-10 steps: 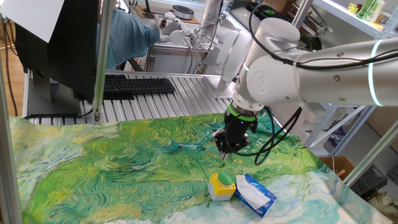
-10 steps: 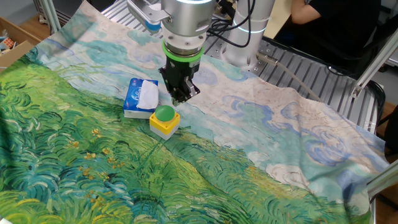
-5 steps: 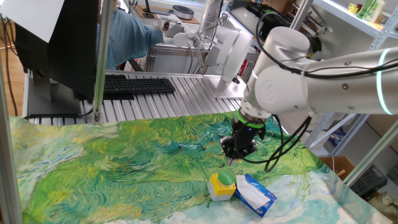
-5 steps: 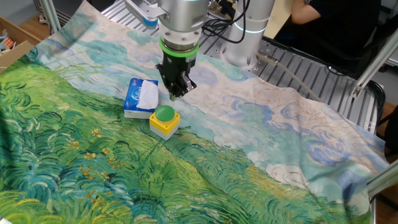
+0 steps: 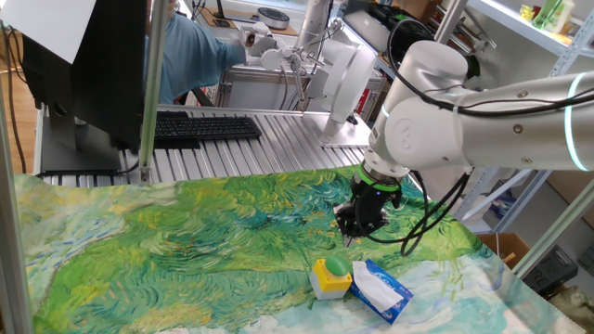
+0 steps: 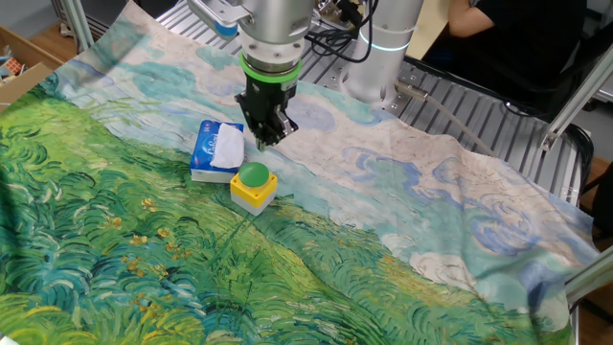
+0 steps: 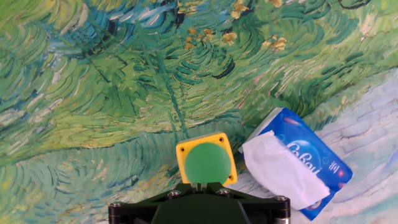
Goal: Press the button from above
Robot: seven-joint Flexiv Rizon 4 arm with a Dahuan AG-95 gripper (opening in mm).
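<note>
The button (image 5: 334, 267) is a green dome on a small yellow box, standing on the painted cloth; it also shows in the other fixed view (image 6: 254, 175) and at the bottom centre of the hand view (image 7: 207, 163). My gripper (image 5: 350, 238) hangs a little above it and slightly to its far side, not touching it. It points down in the other fixed view (image 6: 261, 144). In the hand view its dark fingertips (image 7: 200, 185) meet at the button's near edge, with no gap showing, and hold nothing.
A blue-and-white tissue packet (image 5: 380, 289) lies right beside the button, also in the other fixed view (image 6: 218, 149) and the hand view (image 7: 295, 165). A green and blue painted cloth (image 5: 186, 241) covers the table. A keyboard (image 5: 204, 127) lies behind it.
The gripper has shifted sideways a little above the cloth, toward the tissue packet's side. The button and the packet have not moved.
</note>
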